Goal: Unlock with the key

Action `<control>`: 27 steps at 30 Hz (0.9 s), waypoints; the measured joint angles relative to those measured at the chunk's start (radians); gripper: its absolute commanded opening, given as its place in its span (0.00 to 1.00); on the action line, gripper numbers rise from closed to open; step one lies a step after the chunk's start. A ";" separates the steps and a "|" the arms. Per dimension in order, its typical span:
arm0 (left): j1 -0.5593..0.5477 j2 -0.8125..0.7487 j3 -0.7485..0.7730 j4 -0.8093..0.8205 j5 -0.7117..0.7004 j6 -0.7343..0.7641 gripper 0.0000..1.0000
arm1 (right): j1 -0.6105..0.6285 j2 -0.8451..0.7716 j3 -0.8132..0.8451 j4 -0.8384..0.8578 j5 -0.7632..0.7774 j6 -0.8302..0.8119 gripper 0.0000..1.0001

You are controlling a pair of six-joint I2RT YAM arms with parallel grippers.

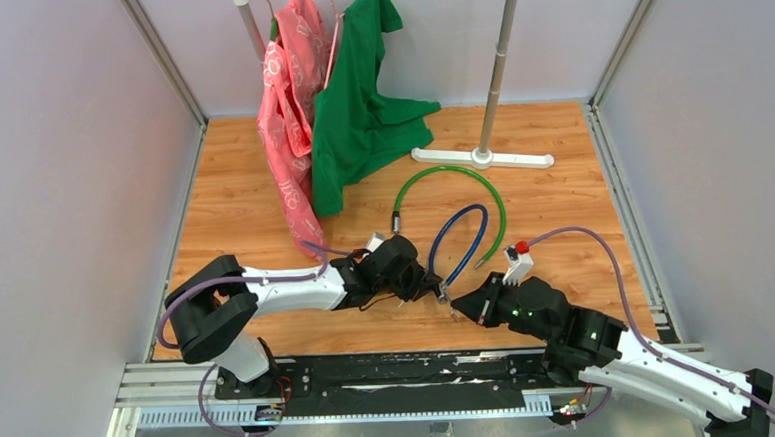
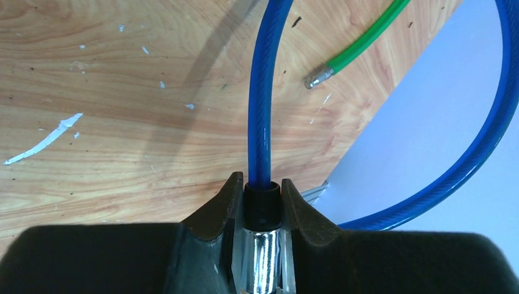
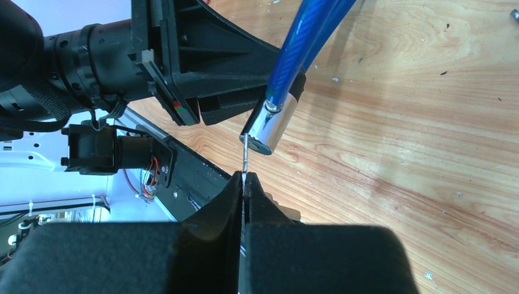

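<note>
Blue cable lock (image 2: 260, 110): glossy plastic-sheathed loop, polished chrome barrel (image 3: 272, 125); thin flat metal key (image 3: 245, 153).
The chrome barrel is clamped between the jaws of the left gripper (image 2: 262, 190), with its black collar at their tips. The key is pinched edge-on by the right gripper (image 3: 245, 180), its tip set against the barrel's end face. Scuffed wood-grain tabletop (image 1: 263, 205); green cable (image 2: 367, 38) nearby; plain grey walls (image 1: 62, 195).

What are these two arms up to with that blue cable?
They are working on a cable lock. The left gripper is clamped on the chrome lock barrel at the end of the blue cable. The right gripper pinches a key, its tip right at the barrel's end face. How far in it sits is not clear.
</note>
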State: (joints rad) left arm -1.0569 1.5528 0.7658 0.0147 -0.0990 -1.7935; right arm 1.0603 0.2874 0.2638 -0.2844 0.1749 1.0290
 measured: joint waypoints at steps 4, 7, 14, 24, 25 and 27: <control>0.000 0.001 0.000 0.010 0.001 -0.007 0.00 | 0.000 0.011 -0.005 0.005 -0.002 0.012 0.00; 0.000 0.003 0.000 0.012 0.001 -0.013 0.00 | 0.000 0.014 -0.005 0.008 -0.002 0.023 0.00; 0.001 0.006 0.000 0.021 0.001 -0.022 0.00 | 0.000 0.018 -0.008 0.006 -0.009 0.031 0.00; 0.001 0.023 0.003 0.041 0.006 -0.033 0.00 | 0.000 0.019 -0.012 -0.008 -0.014 0.060 0.00; 0.001 0.023 0.003 0.043 0.006 -0.036 0.00 | 0.000 0.019 -0.014 -0.008 -0.014 0.066 0.00; 0.001 0.023 0.003 0.043 0.006 -0.037 0.00 | 0.000 0.019 -0.016 -0.009 -0.012 0.077 0.00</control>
State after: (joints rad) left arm -1.0557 1.5761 0.7692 0.0578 -0.0933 -1.8305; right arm 1.0603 0.3065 0.2474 -0.2935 0.1631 1.1057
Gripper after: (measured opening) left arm 0.244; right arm 0.009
